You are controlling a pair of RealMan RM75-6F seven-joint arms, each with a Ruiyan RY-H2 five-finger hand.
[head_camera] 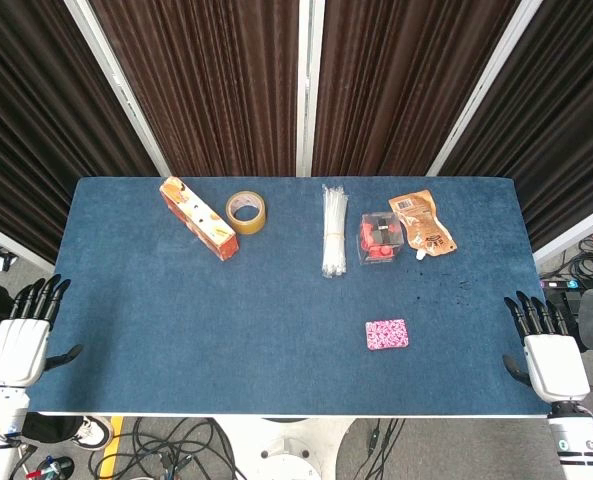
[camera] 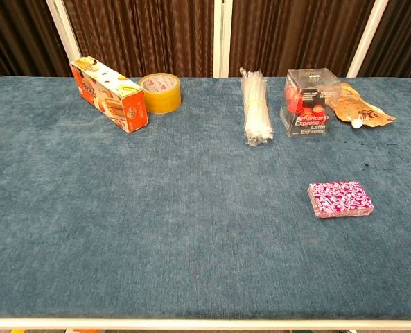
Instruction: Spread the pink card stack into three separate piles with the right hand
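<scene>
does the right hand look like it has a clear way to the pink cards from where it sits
Probably yes. The right hand sits open at the table's right edge, and the pink card stack lies on bare blue cloth toward that side. Nothing stands between them; the clear box and orange pouch lie farther back.
</scene>
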